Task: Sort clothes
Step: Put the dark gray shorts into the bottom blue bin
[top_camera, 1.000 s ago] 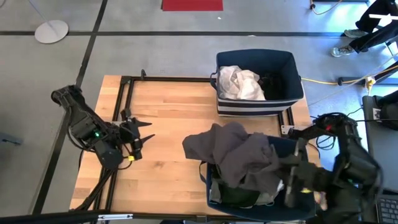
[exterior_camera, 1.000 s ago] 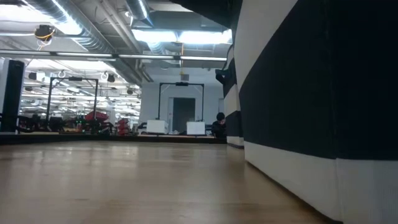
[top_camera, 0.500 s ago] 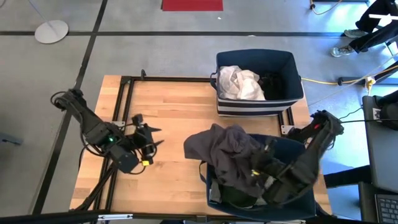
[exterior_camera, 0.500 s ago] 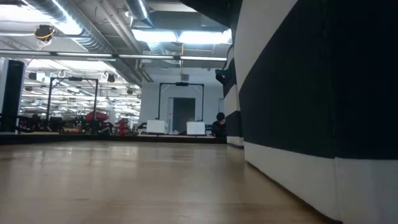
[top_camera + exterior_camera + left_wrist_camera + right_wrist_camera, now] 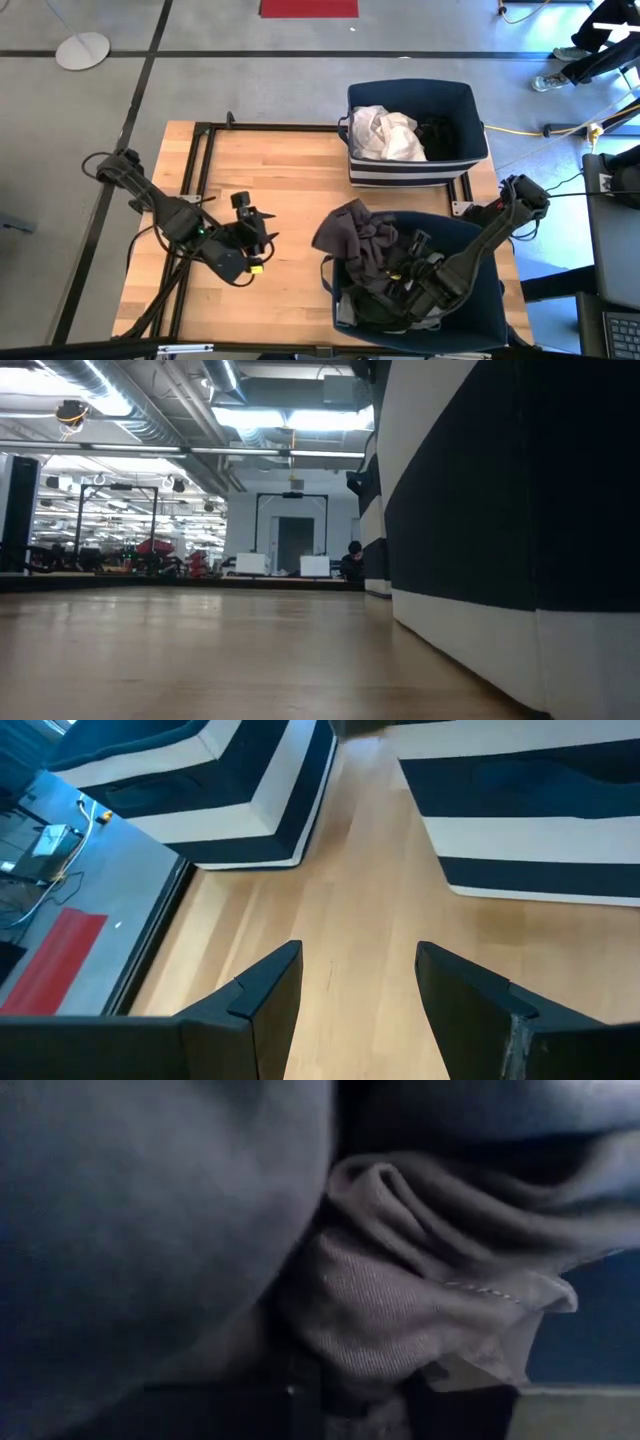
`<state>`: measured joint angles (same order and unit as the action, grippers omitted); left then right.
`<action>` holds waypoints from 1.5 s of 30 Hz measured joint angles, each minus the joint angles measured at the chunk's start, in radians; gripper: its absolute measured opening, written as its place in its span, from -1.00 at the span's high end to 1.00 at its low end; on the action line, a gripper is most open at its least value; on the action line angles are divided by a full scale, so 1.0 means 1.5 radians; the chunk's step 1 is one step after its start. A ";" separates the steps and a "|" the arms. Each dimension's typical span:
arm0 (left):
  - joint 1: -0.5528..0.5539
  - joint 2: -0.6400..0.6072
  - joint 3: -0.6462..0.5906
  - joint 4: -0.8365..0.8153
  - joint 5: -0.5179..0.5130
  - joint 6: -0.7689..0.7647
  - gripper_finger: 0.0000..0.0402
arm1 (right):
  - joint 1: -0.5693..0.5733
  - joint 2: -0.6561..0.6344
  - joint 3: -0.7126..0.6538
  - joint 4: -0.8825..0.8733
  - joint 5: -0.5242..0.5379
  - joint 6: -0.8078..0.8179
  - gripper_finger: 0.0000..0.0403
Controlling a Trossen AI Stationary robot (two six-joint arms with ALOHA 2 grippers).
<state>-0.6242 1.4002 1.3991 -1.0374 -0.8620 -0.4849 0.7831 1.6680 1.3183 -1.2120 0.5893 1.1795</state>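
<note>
- The right gripper [image 5: 408,272] is pushed down among the clothes in the near navy bin [image 5: 490,300]; its fingers are buried in cloth and whether they are apart or together cannot be told.
- The right wrist view is filled with the charcoal grey garment [image 5: 400,1280], ribbed and bunched in thick folds, a stitched hem showing at one edge.
- From above, the charcoal grey garment [image 5: 362,240] lies crumpled in a mound, draped over the near bin's left rim with part of it hanging out toward the table [image 5: 290,180].
- Darker cloth shows beneath it, deep in the same bin.
- The left gripper [image 5: 262,236] hovers over bare wood left of the near bin, well apart from any cloth; its fingers [image 5: 265,995] stand apart with nothing between them.
- A white garment [image 5: 385,135], loosely rumpled, sits in the left half of the far navy bin [image 5: 478,125], beside something dark.
- Both bins carry white stripes on their sides, seen close in the left wrist and low views.
</note>
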 joint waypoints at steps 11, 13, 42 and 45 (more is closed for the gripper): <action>0.003 0.013 0.000 0.005 0.025 0.012 0.07 | 0.001 0.004 0.025 -0.053 -0.070 0.031 0.35; 0.003 0.013 0.000 0.005 0.025 0.012 0.07 | 0.001 0.004 0.069 -0.096 -0.103 0.034 0.20; 0.002 0.013 0.000 -0.001 0.056 0.016 0.07 | -0.027 0.008 0.477 -0.199 -0.108 -0.065 -0.26; 0.001 0.014 0.000 0.000 0.063 0.019 0.07 | -0.024 0.008 0.477 -0.205 -0.230 -0.005 -0.26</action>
<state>-0.6222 1.4204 1.3991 -1.0379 -0.7677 -0.4570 0.7470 1.6802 2.0331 -1.5198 0.2450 1.1714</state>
